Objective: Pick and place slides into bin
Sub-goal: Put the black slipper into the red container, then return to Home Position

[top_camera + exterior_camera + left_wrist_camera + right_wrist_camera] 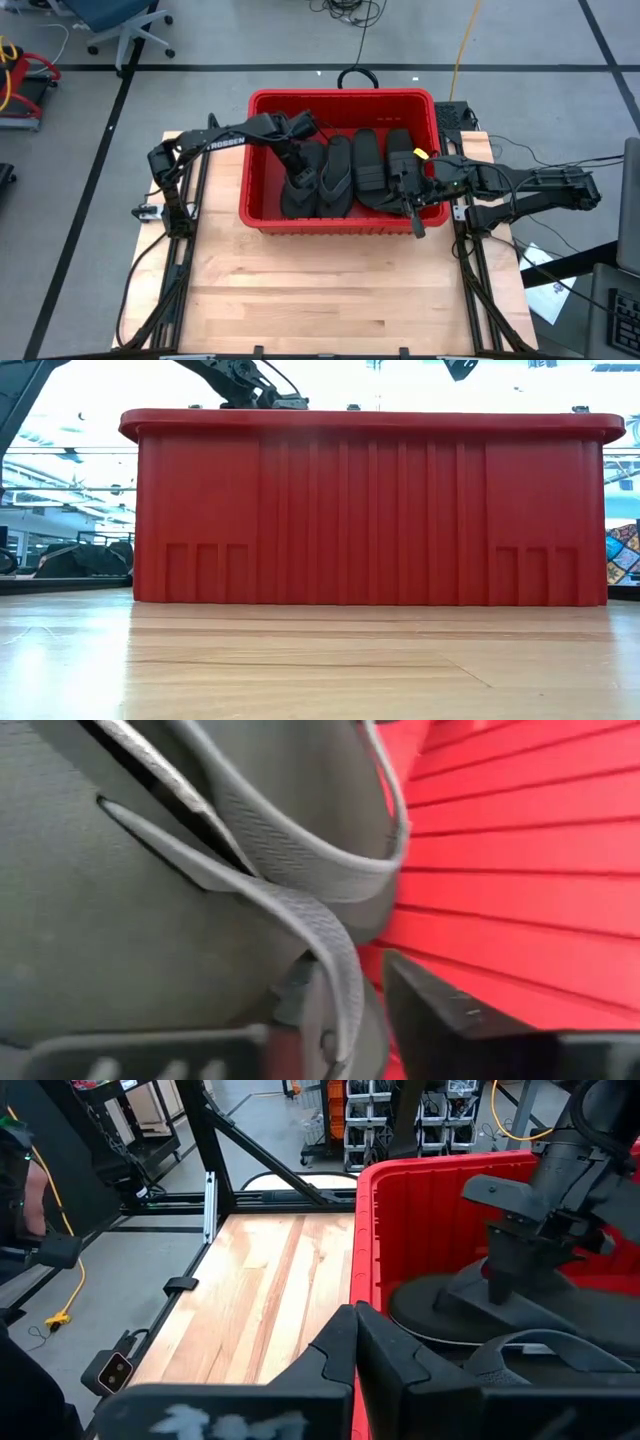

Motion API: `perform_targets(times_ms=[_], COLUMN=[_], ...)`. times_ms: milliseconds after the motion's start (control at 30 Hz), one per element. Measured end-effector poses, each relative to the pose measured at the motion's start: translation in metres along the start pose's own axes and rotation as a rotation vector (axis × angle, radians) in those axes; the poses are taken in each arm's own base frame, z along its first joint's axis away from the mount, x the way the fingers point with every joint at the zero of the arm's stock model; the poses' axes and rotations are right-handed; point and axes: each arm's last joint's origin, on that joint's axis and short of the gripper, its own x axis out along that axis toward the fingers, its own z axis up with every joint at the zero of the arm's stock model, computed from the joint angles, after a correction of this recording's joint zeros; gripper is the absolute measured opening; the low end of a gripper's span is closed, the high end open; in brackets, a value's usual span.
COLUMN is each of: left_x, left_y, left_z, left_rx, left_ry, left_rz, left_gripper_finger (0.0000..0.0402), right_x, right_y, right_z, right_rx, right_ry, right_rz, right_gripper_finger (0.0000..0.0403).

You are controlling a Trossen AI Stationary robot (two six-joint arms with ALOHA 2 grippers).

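High view: slides in the bin

I see my left gripper (297,150) parted around a thong slide (300,185) inside the red bin (340,98), far on the worktop (320,290). My right gripper (415,222) waits closed, empty, over the bin's right near corner.

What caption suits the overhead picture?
Left pincer opens around a flip-flop in the red bin of slides.

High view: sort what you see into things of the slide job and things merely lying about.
Job:
- slides, lying in the bin
- bin, red, on the table
- left gripper, down among the slides
- right gripper, at the bin's near right corner

Lying about:
- office chair
- yellow cable on the floor
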Motion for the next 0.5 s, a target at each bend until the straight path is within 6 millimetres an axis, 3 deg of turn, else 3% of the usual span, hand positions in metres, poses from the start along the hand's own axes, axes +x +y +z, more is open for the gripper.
perform_targets(times_ms=[300, 500], left_x=[0.000, -0.010], left_y=[0.001, -0.005], left_z=[0.000, 0.004], left_rx=[-0.012, 0.068], left_ry=[-0.004, -0.008], left_rz=[0.018, -0.010], left_gripper_finger=[0.0237, 0.0290], right_x=[0.000, 0.000], right_y=[0.000, 0.000], right_z=[0.000, 0.000], right_rx=[0.012, 0.020], right_ry=[0.000, 0.000], right_rz=[0.000, 0.000], right_gripper_finger=[0.0000, 0.0000])
